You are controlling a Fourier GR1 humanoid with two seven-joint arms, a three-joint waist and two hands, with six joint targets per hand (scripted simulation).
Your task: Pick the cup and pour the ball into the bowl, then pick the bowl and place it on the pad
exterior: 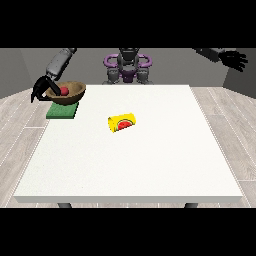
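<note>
A brown wooden bowl (70, 92) is held above the green pad (62, 111) at the table's far left edge, with a red ball (64, 91) inside it. The hand at the view's left (42, 90) is at the bowl's left rim, its fingers curled around that rim. A yellow cup (123, 122) with a watermelon picture lies on its side near the middle of the table, away from both hands. The hand at the view's right (234, 59) hangs high off the table's far right corner with fingers spread.
The white table (130, 165) spreads wide in front of the cup. The robot's torso (128, 67) stands behind the far edge. Wooden floor surrounds the table.
</note>
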